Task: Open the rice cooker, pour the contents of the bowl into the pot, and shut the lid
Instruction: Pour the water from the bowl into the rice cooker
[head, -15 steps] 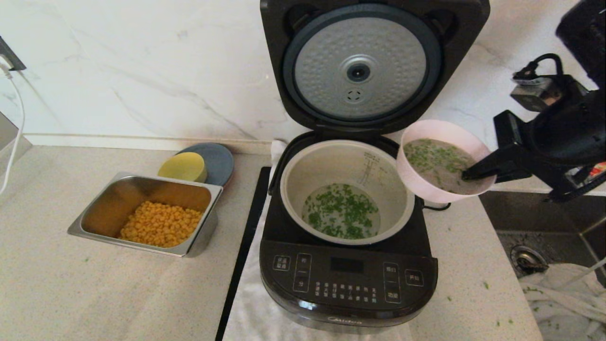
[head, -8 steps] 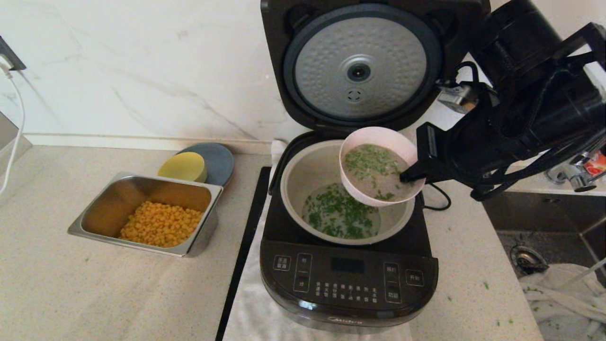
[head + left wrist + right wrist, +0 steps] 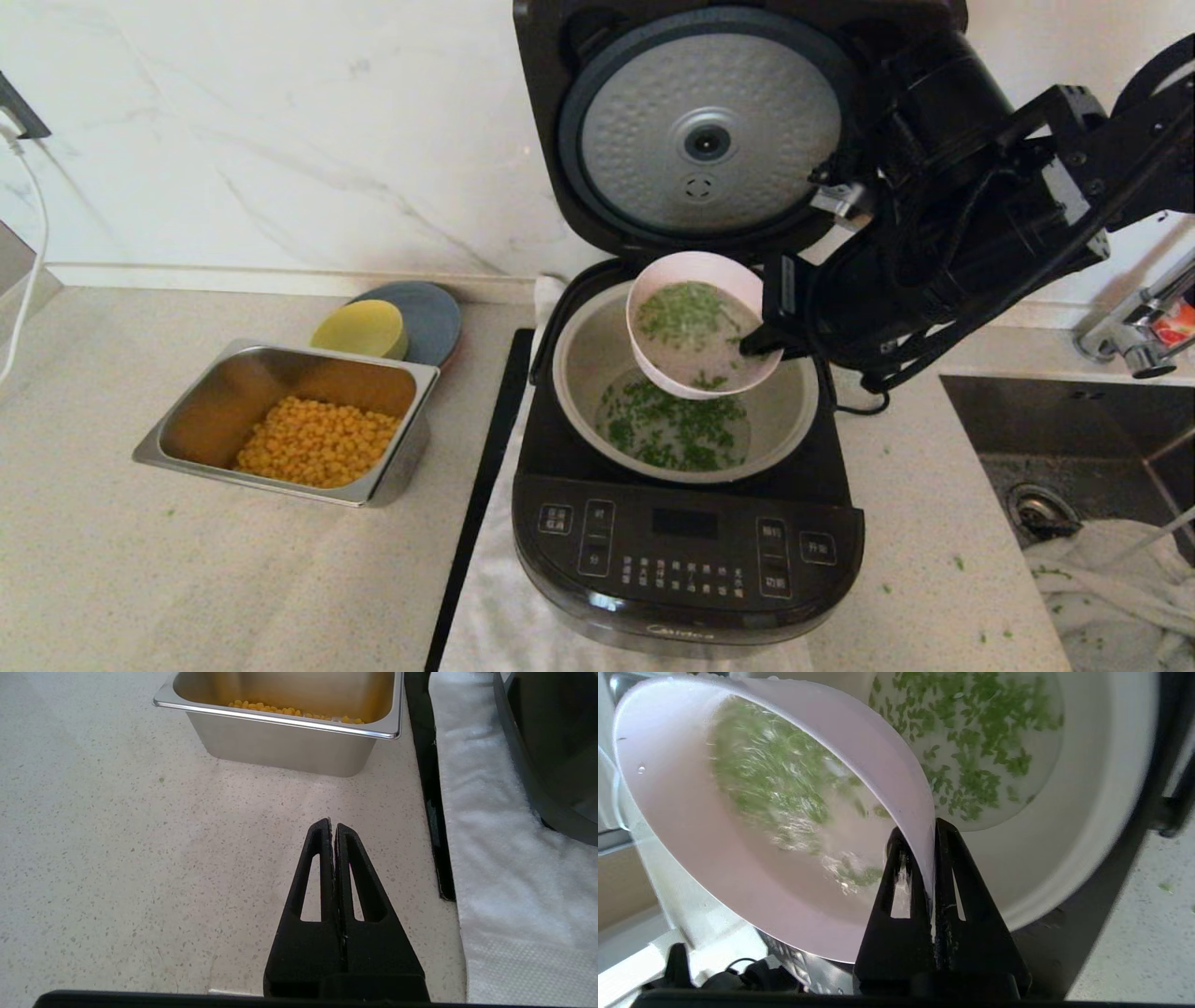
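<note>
The black rice cooker stands in the middle with its lid raised, the dimpled silver disc facing me. Its grey pot holds water with green herb bits. My right gripper is shut on the rim of the pale pink bowl, which hangs above the pot's back half. The bowl holds cloudy liquid and chopped green contents and leans towards the pot. The right gripper pinches the bowl's wall, one finger inside and one outside. My left gripper is shut and empty above the counter.
A steel tray of corn kernels sits left of the cooker, with a yellow bowl on a grey plate behind it. A white cloth lies under the cooker. The sink and tap are on the right.
My right arm has carried the bowl leftwards from beside the cooker to above the open pot. The left arm has stayed put.
</note>
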Available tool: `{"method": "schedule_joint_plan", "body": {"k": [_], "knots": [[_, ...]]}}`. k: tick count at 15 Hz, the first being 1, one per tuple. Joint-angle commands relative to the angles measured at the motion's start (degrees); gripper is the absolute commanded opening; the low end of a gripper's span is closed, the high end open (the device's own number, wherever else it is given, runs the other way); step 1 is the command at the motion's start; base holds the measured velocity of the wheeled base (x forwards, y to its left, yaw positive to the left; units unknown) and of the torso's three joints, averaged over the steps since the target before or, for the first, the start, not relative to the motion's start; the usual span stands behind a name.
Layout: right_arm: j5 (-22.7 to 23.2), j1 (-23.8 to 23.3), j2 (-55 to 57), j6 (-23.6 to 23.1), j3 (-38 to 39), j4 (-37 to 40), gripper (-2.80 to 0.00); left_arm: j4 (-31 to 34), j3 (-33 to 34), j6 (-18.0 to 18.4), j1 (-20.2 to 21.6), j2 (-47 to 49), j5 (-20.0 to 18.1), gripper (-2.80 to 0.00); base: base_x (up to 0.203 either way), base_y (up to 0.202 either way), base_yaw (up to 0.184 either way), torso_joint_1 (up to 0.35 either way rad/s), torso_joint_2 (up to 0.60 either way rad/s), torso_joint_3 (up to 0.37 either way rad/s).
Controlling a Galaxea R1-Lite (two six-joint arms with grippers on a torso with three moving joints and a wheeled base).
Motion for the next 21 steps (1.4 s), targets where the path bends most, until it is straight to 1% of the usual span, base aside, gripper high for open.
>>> {"method": "schedule_joint_plan", "body": {"k": [1,6,8,10,11,14,16,17,19,20,21], "knots": [[-1.02,1.0,1.51,0.21,-0.05,-0.5,-2.8,-0.03,0.44,0.0,0.0,-0.04,0.01,-2.8,0.0,0.0,0.0,0.0,0.0,0.0],[-5.27,3.84,4.53,0.21,-0.05,-2.79,-2.8,-0.03,0.44,0.0,0.0,-0.04,0.01,-2.8,0.0,0.0,0.0,0.0,0.0,0.0],[-6.5,4.23,5.42,0.21,-0.05,-4.15,-2.8,-0.03,0.44,0.0,0.0,-0.04,0.01,-2.8,0.0,0.0,0.0,0.0,0.0,0.0],[-8.84,4.25,5.9,0.21,-0.05,-4.61,-2.8,-0.03,0.44,0.0,0.0,-0.04,0.01,-2.8,0.0,0.0,0.0,0.0,0.0,0.0],[-10.53,4.25,6.23,0.21,-0.05,-5.25,-2.8,-0.03,0.44,0.0,0.0,-0.04,0.01,-2.8,0.0,0.0,0.0,0.0,0.0,0.0],[-18.16,4.66,6.38,-0.26,0.04,-9.21,-2.8,-0.03,0.44,0.0,0.0,-0.04,0.01,-2.8,0.0,0.0,0.0,0.0,0.0,0.0],[-20.69,5.48,5.37,-1.12,0.13,-9.84,-2.8,-0.03,0.44,0.0,0.0,-0.04,0.01,-2.8,0.0,0.0,0.0,0.0,0.0,0.0],[-23.3,6.02,5.18,-2.09,0.44,-9.85,-2.8,-0.03,0.44,0.0,0.0,-0.04,0.01,-2.8,0.0,0.0,0.0,0.0,0.0,0.0],[-30.3,7.63,5.1,-3.93,0.63,-9.92,-2.8,-0.03,0.44,0.0,0.0,-0.04,0.01,-2.8,0.0,0.0,0.0,0.0,0.0,0.0],[-32.89,8.65,4.97,-5.27,0.65,-9.99,-2.8,-0.03,0.44,0.0,0.0,-0.04,0.01,-2.8,0.0,0.0,0.0,0.0,0.0,0.0],[-34.33,9.42,4.86,-6.34,0.65,-10.7,-2.8,-0.03,0.44,0.0,0.0,-0.04,0.01,-2.8,0.0,0.0,0.0,0.0,0.0,0.0]]}}
